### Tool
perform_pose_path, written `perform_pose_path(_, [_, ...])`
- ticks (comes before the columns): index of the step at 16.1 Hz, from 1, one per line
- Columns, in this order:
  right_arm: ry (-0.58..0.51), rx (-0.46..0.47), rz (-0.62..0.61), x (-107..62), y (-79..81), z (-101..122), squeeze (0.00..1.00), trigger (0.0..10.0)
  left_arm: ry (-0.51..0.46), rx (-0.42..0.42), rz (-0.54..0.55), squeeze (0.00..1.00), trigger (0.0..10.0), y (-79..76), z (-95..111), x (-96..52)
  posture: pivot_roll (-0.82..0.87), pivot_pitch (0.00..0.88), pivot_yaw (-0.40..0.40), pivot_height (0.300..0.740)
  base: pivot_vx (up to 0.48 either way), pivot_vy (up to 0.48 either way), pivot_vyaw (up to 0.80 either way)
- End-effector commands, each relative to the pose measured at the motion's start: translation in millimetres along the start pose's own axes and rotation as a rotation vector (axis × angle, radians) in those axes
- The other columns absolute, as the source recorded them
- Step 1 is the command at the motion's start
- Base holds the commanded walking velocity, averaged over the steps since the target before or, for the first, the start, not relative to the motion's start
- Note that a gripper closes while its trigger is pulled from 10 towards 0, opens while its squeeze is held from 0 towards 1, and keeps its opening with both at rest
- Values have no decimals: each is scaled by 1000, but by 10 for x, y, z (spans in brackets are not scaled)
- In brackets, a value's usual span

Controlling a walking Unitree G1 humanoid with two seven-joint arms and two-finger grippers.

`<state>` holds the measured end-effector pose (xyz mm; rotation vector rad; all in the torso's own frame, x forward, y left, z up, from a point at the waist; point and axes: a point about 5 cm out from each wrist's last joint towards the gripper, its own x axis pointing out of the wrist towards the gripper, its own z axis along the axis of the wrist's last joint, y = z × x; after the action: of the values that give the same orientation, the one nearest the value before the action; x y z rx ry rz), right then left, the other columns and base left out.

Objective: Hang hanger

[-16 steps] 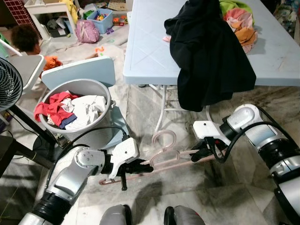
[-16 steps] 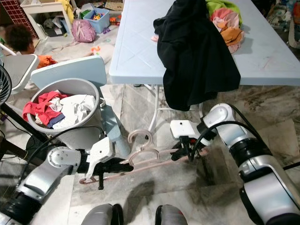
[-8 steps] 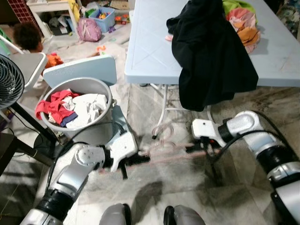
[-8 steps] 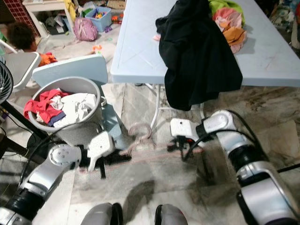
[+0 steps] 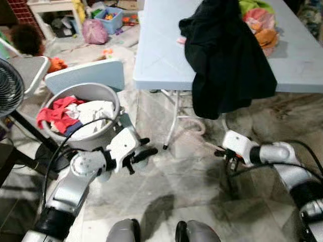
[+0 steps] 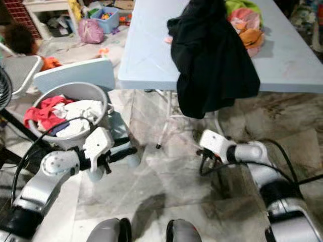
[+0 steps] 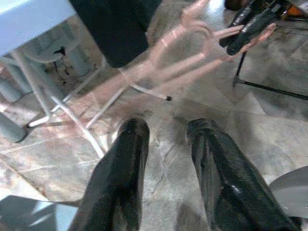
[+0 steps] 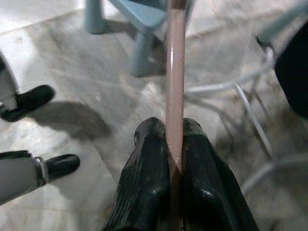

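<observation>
The right gripper [image 8: 174,144] has its two black fingers [image 8: 149,168] pressed tight on a pink hanger [image 8: 175,72]. The hanger's bar runs straight out from between them, over the grey stone floor [image 8: 86,77]. From the robot's head, the right arm [image 5: 282,156] is bent at the elbow, and its white wrist reaches in toward the middle, low over the floor and just below the edge of the table [image 5: 161,60]. The hanger is too blurry to make out there.

The left gripper [image 5: 144,151] holds nothing. Its two fingers [image 7: 120,173] are spread apart with bare floor between them. The left arm [image 5: 75,176] is bent too. It comes up from the bottom corner, and the gripper points toward the middle, next to the bucket [image 5: 81,143]. In the left wrist view, the pink hanger [image 7: 187,53] hangs in the air well ahead of the open fingers. It is blurry, and its far end sits in the other gripper's black fingers [image 7: 250,29].

The bucket is full of red and white clothes [image 5: 75,116]. A black shirt [image 5: 227,60] hangs over the table's edge, and more clothes [image 5: 257,22] lie on top of the table. A fan [image 5: 10,93] stands on the robot's left. The robot's two feet [image 5: 156,233] stand on the floor.
</observation>
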<state>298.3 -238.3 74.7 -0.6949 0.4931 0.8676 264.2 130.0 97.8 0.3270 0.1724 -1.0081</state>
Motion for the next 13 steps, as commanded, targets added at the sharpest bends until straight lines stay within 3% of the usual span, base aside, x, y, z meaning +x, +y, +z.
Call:
perform_pose_path(1, [-37, 1, -40, 13, -18, 81, 0, 0, -6, 3, -43, 1000, 10000, -61, 7, -17, -69, 119, 1, 740, 0, 0, 0])
perform_pose_path(4, [-49, 1, -108, -5, 62, 64, 0, 0, 66, -12, -168, 1000, 10000, -265, -119, -55, -79, 121, 2, 740, 0, 0, 0])
perform_pose_path(6, [-33, 20, -184, -50, 35, 39, 0, 0, 56, -40, -101, 1000, 10000, -233, -131, -39, -80, 122, 0, 740, 0, 0, 0])
perform_pose_path(7, [-58, 140, -319, -106, 54, 4, 0, 0, 42, -83, 98, 1000, 10000, -96, -180, -56, -82, 119, -8, 740, 0, 0, 0])
perform_pose_path(8, [-96, 183, -389, -138, 113, 10, 0, 0, 16, -121, 202, 1000, 10000, -49, -191, -82, -80, 117, -18, 740, 0, 0, 0])
perform_pose_path(9, [-179, 294, -447, -167, 269, 57, 0, 0, -40, -231, 326, 1000, 10000, -3, -187, -122, -77, 115, -24, 740, 0, 0, 0])
perform_pose_path(11, [-296, 481, -569, -196, 628, 111, 0, 0, -68, -329, 445, 1000, 10000, -30, -226, -192, -77, 114, -24, 740, 0, 0, 0])
perform_pose_path(13, [-331, 565, -657, -232, 709, 128, 0, 0, -69, -367, 466, 1000, 10000, -45, -245, -204, -77, 116, -21, 740, 0, 0, 0])
